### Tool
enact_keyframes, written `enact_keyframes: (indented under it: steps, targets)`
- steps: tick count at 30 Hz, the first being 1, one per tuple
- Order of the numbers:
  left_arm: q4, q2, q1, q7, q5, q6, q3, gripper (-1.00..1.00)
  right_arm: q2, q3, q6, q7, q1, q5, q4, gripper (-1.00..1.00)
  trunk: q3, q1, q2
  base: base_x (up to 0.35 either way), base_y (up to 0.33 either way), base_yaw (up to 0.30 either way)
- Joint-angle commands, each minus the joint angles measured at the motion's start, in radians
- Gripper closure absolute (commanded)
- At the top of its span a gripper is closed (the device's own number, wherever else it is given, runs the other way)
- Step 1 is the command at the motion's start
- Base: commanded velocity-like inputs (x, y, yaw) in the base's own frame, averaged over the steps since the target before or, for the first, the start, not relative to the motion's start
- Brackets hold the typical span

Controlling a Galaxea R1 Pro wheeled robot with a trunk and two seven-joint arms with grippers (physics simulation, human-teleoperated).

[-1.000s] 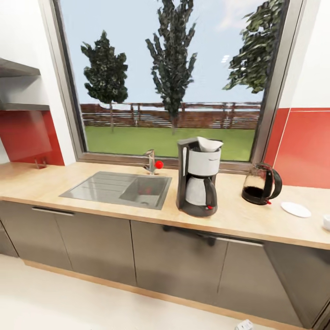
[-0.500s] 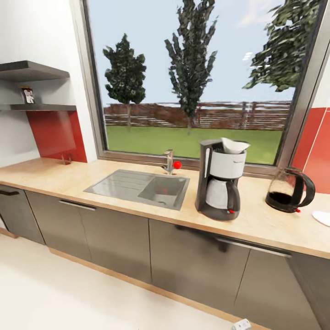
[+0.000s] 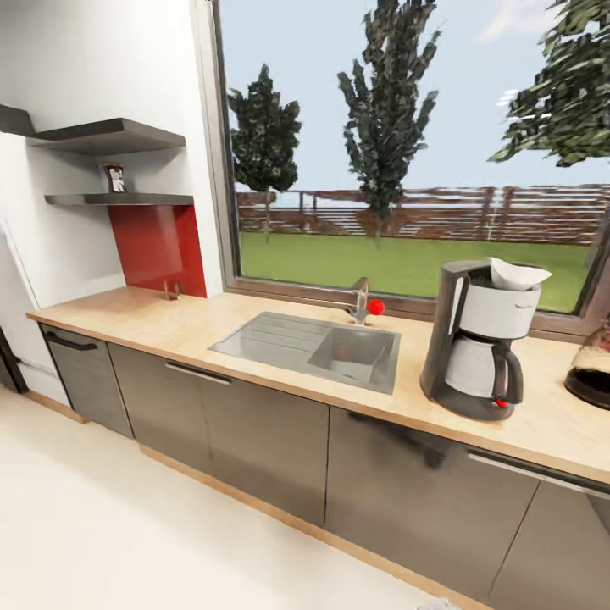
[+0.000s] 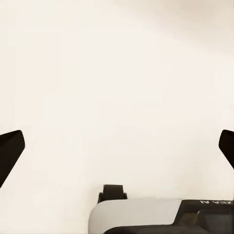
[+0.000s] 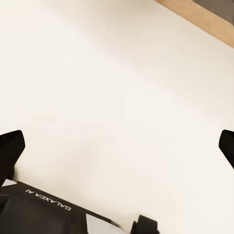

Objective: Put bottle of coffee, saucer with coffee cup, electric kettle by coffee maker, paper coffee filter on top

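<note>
The coffee maker [image 3: 479, 339] stands on the kitchen countertop [image 3: 169, 322] right of the sink, with a white paper coffee filter [image 3: 517, 274] sitting in its top. The electric kettle [image 3: 593, 373] is cut by the head view's right edge. The bottle of coffee [image 3: 115, 178] stands on the lower board of the kitchen shelf [image 3: 119, 200] at the left. The saucer and coffee cup are out of view. My left gripper [image 4: 117, 151] and right gripper [image 5: 117, 148] are both open and hold nothing, each over pale floor.
A steel sink [image 3: 313, 346] with a faucet [image 3: 363, 301] is set into the worktop under a large window. Grey cabinet fronts [image 3: 254, 424] run below. An upper shelf board [image 3: 110, 135] hangs above the jar. Pale floor [image 3: 127, 525] lies in front of the cabinets.
The head camera has swung left, so everything slides right in the picture. The shelf and jar came further into view; the saucer and most of the kettle left at the right edge.
</note>
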Motion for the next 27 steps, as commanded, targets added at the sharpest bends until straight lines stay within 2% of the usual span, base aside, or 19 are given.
enact_keyframes:
  steps: [1,3,7,12,21,27]
  targets:
    - [-0.001,0.0,0.0,-0.007,0.014,-0.001,0.005,-1.0,0.003,0.008,-0.003,0.001,0.001,-0.008,0.003,-1.0,-0.001,0.0,-0.001,0.001,0.307,0.236]
    - [-0.001,0.0,0.0,-0.007,0.035,-0.001,0.008,-1.0,0.007,0.008,-0.002,-0.009,0.003,-0.008,0.003,-1.0,-0.001,0.0,-0.001,0.02,0.307,0.164]
    - [-0.001,0.0,0.0,-0.007,0.051,-0.001,0.011,-1.0,0.006,0.008,-0.002,-0.017,0.019,-0.006,0.003,-1.0,-0.001,0.0,-0.001,0.064,0.307,0.063]
    - [-0.001,0.0,0.0,-0.007,0.056,-0.002,0.012,-1.0,0.0,0.008,-0.003,-0.02,0.063,-0.004,0.003,-1.0,-0.001,0.0,-0.001,0.089,0.307,0.013]
    - [-0.001,0.0,0.0,-0.007,0.057,-0.002,0.012,-1.0,-0.014,0.007,-0.001,-0.015,0.077,-0.005,0.004,-1.0,-0.001,0.0,-0.001,0.14,0.295,0.009]
    - [-0.001,0.0,0.0,-0.007,0.057,-0.002,0.012,-1.0,-0.016,0.008,-0.002,-0.021,0.078,-0.004,0.004,-1.0,-0.001,0.0,-0.001,0.197,0.208,0.188]
